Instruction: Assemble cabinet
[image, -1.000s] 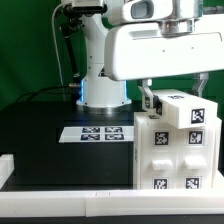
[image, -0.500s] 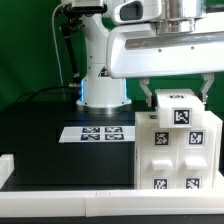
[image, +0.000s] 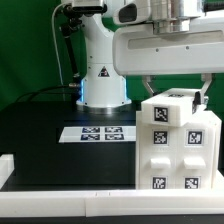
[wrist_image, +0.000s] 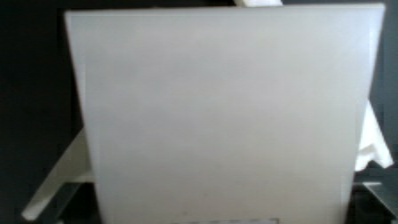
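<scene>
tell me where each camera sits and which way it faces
exterior view: off the arm, low at the table's edge, facing the robot base; shows the arm, the end effector above the cabinet, and the marker board.
wrist view: on the wrist, facing the cabinet close up; end effector not clearly visible.
shared: the cabinet.

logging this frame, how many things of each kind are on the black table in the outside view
White cabinet, tagged, with the gripper straddling its top: 1
Marker board, flat on the table: 1
Loose drawer blocks lying apart from the cabinet: 0 visible
Total: 2
</scene>
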